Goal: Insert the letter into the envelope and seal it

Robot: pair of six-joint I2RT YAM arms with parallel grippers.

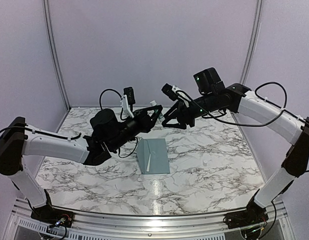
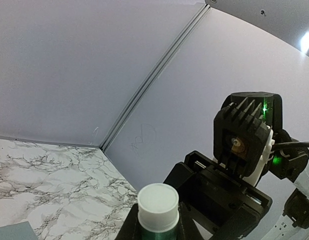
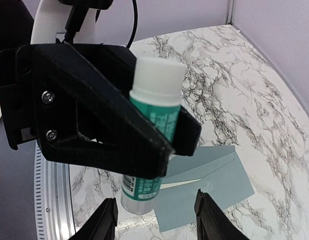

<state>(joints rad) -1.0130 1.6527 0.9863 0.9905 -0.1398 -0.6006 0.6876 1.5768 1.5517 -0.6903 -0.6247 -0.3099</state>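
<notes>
The left gripper [image 1: 155, 113] is raised above the far part of the marble counter [image 1: 209, 160] and is clamped on a small glue stick [image 3: 153, 125]. The stick has a white cap and a green label. In the right wrist view the black fingers [image 3: 109, 125] of the left gripper press on both sides of the green body, and the white cap stands free above them. In the left wrist view the white cap [image 2: 158, 201] is seen from close, at the bottom of the picture.

The right gripper [image 1: 173, 120] hangs just beside the left one, facing it. Its two fingers [image 3: 212, 216] stand apart and there is nothing between them. They do not touch the stick.

The envelope [image 1: 154, 156] lies flat on the counter, near the middle, below the two grippers and apart from them. It is grey-blue, and a thin pale line [image 3: 180, 183] shows at the edge of the flap. Whether the flap is fully down, I cannot tell. The letter is not seen in any view, so I cannot say where it is.
</notes>
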